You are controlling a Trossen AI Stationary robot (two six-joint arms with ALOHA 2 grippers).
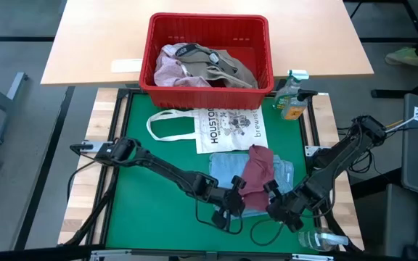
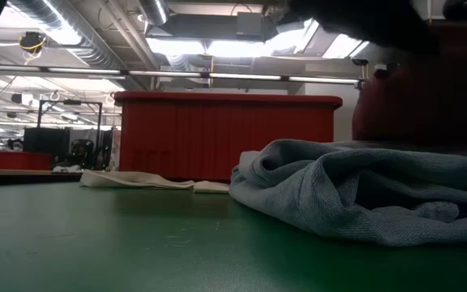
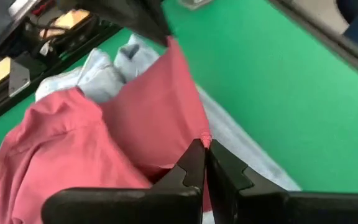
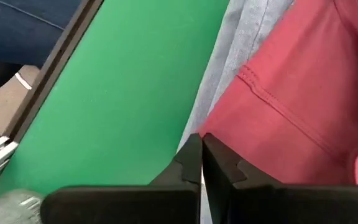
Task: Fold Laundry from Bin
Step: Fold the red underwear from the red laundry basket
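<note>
My left gripper point(image 3: 202, 163) and right gripper point(image 4: 201, 163) are both pinched shut on the maroon garment point(image 1: 256, 172), lower centre over the light blue piece point(image 1: 227, 170). If 1 thin hem slips, it sags and drags the blue out of square. The bin point(image 1: 207, 23), upper centre, holds pink and khaki-grey pieces point(image 1: 202, 65).

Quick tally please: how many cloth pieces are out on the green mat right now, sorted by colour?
Maroon soft cloth garment, pinched at its near edge by the left gripper and the right gripper: 1
Light blue soft cloth garment, lying under the maroon one: 1
White flat tote bag printed HOUSTON: 1
Total: 3
</note>
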